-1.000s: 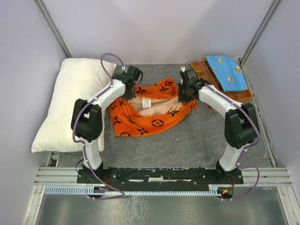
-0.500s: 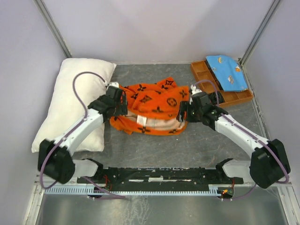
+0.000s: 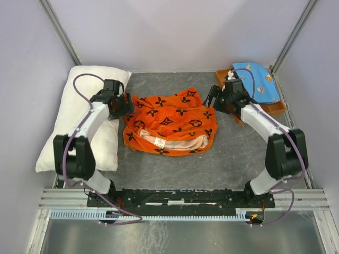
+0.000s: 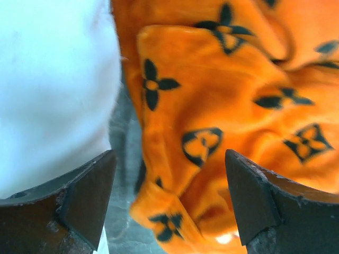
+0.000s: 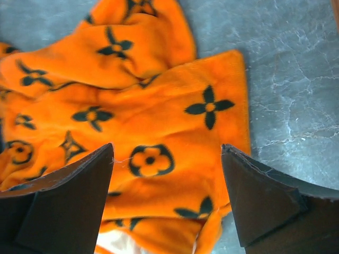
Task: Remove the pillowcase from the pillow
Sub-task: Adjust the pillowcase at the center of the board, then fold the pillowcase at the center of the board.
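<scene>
Looking over the table (image 3: 233, 153), I find the pillowcase (image 3: 169, 123) lying crumpled at its middle, pale lining showing along the near hem; the pillow (image 3: 61, 124) lies bare along the left edge, just beside the case, and whether their edges touch I cannot tell. Left claw (image 3: 127, 107) hangs over the case's far-left corner, jaws wide, nothing between them; right claw (image 3: 213, 99) hangs over the far-right corner, likewise wide and empty; both wrist views confirm orange cloth below the open jaws, not gripped. An orange tray (image 3: 275, 108) carrying a blue cloth (image 3: 257, 82) sits at the far-right corner, apart from the work.

Assessment: pillow and case appear fully separated, but I judge the job to be still going on, with the case being worked. Next move calls for closing both claws at the case's far corners, the left one first.
</scene>
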{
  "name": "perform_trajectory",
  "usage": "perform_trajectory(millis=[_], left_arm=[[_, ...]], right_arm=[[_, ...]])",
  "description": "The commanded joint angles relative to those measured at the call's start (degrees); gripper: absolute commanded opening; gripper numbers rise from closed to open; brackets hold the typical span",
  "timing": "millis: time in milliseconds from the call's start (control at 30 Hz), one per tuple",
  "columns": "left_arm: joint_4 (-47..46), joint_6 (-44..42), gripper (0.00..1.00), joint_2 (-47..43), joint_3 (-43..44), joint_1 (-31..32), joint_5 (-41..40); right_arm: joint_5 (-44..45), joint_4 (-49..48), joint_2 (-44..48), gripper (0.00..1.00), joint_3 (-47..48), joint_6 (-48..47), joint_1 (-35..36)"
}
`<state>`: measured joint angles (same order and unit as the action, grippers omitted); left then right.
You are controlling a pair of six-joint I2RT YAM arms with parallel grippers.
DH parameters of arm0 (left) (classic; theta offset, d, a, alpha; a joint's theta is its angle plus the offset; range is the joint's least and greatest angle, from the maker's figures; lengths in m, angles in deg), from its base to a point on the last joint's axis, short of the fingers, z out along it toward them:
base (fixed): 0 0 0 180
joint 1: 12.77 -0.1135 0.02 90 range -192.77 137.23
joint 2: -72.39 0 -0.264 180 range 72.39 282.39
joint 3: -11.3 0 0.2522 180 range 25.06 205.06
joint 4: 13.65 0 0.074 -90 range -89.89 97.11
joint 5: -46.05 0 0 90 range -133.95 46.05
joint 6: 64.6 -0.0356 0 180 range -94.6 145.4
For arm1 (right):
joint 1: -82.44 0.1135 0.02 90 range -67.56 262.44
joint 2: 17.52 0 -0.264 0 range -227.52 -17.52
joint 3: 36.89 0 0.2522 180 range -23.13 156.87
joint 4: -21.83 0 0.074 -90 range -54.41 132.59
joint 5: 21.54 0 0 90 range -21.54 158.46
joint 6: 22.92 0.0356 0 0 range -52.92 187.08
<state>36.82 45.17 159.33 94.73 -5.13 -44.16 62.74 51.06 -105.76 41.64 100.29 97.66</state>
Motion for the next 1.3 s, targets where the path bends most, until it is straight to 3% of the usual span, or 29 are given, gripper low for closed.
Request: perform_trajectory(millis=[0, 133, 467, 1000, 1233, 1267], left_arm=[[0.44, -1.64, 0.86, 9.27, 4.92, -0.82, -4.36], [1.75, -2.19, 0.82, 13.46, 9.39, -0.79, -5.69], [1.19, -4.29, 0.79, 13.96, 11.43, 0.20, -4.27], [-0.05, -4.67, 0.78, 15.13, 9.19, 0.44, -3.28], [0.05, -4.53, 0.85, 13.42, 8.80, 0.40, -3.84], [0.25, -4.48, 0.92, 13.15, 8.89, 0.43, -4.06]], right_arm=[[3.56, 0.24, -9.01, 0.86, 5.57, -0.17, -0.87], [10.81, 4.45, -16.48, 0.81, 13.78, -5.69, -0.90], [14.38, 10.70, -26.35, 0.69, 23.37, -17.96, -1.43], [9.38, 19.67, -34.27, 0.66, 30.48, -26.42, -1.53], [15.03, 23.54, -37.86, 0.63, 32.57, -29.52, 1.50], [15.66, 23.95, -38.67, 0.62, 32.86, -29.60, 1.73]])
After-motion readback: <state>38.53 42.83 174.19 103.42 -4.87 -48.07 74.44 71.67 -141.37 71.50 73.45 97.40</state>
